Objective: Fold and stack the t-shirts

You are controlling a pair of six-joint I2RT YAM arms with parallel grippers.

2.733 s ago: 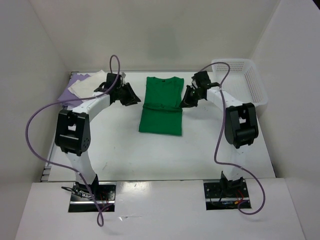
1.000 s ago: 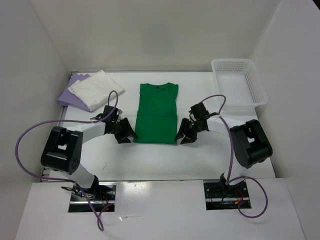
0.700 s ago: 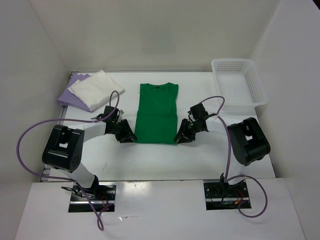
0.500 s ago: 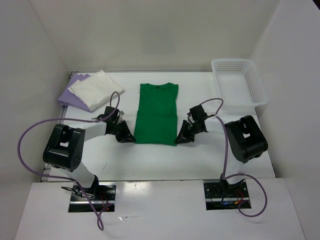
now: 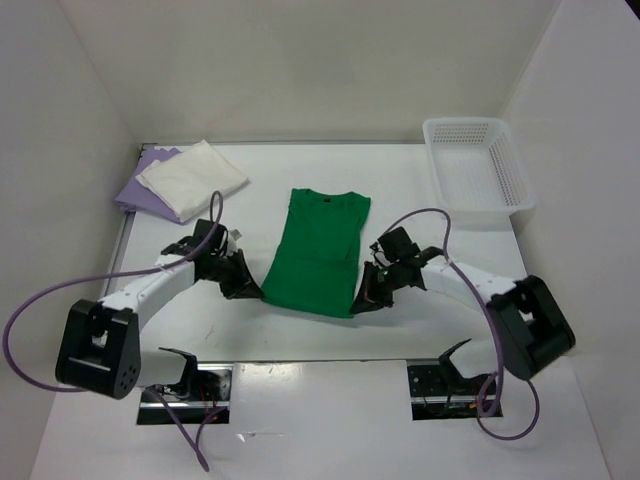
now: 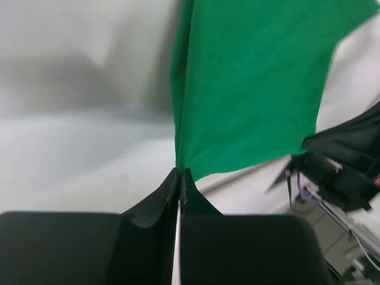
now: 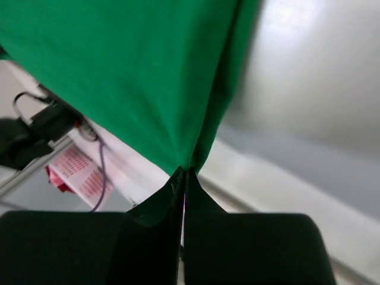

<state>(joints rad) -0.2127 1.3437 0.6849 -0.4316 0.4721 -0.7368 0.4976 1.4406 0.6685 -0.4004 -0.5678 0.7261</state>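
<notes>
The bright green t-shirt [image 5: 316,249] lies folded lengthwise in the middle of the table, its near hem lifted. My left gripper [image 5: 252,292] is shut on the hem's left corner [image 6: 180,168]. My right gripper [image 5: 362,302] is shut on the hem's right corner [image 7: 185,167]. In both wrist views the green cloth [image 6: 255,83] [image 7: 130,77] hangs stretched from the pinched jaws. The cream white t-shirt [image 5: 192,175] lies folded on the lavender purple t-shirt [image 5: 136,195] at the back left.
A white mesh basket [image 5: 478,170] stands at the back right corner. White walls enclose the table on three sides. Purple cables loop from both arms over the near part of the table.
Both grippers closed on the green shirt's near corners and lifted them, pulling the shirt toward the near edge. Both arms' elbows dropped low.
</notes>
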